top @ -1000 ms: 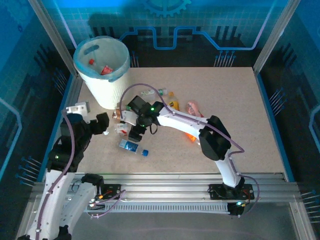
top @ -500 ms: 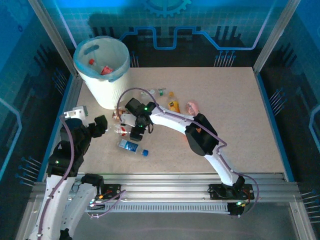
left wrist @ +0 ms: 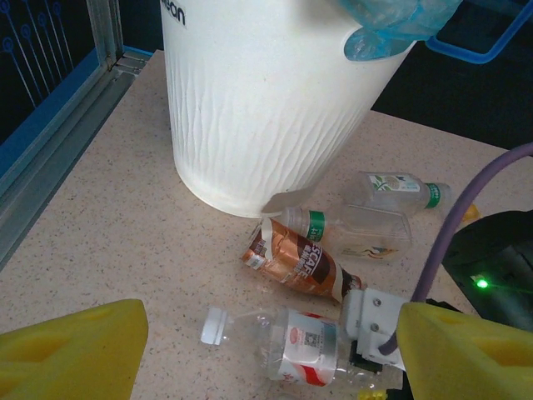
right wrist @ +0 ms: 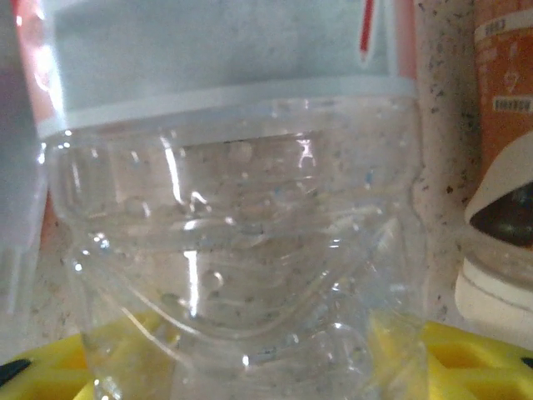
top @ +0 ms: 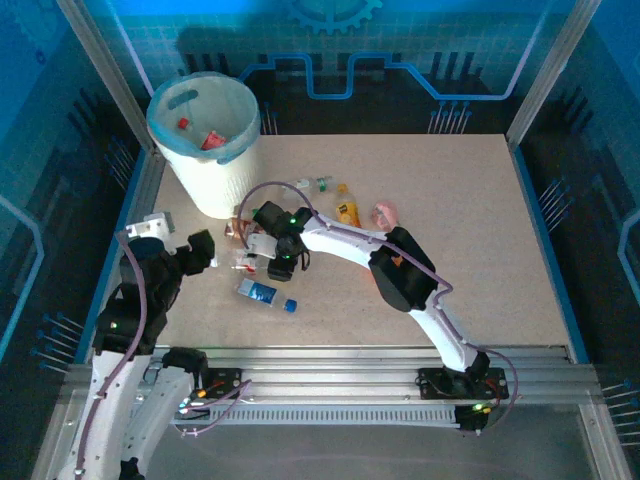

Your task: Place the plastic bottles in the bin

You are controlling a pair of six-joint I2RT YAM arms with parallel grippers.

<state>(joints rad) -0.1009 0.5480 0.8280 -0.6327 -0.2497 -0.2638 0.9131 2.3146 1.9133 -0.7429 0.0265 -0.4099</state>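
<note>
Two visible in the bin already: binned bottles, red cap and red label, down inside the bin at the far-left corner of the worktop.
Just changed, right arm: swung in and dropped over the last second onto the cluster at the bin's foot.
Just changed, right fingers: narrowed from wide apart to pinching the clear bottle, yellow pads against both flanks.
Clear bottle: white cap, red label, lying on its side on the worktop, just beside a brown-labelled bottle; not yet lifted.
Meaning for the task: grasp probably made; lift and carry to the bin judged next.
Left fingers: spread wide, nothing between them, hovering near the same cluster, same as a second ago.
Still loose: blue-labelled bottle nearest the arms, green-banded bottles by the bin wall, orange-labelled bottle and pink-labelled bottle further right.
Surface: speckled beige, flat, metal rails along the near edge.
Room: blue-lit panel walls with a circuit-style pattern, aluminium frame posts at the corners.
</note>
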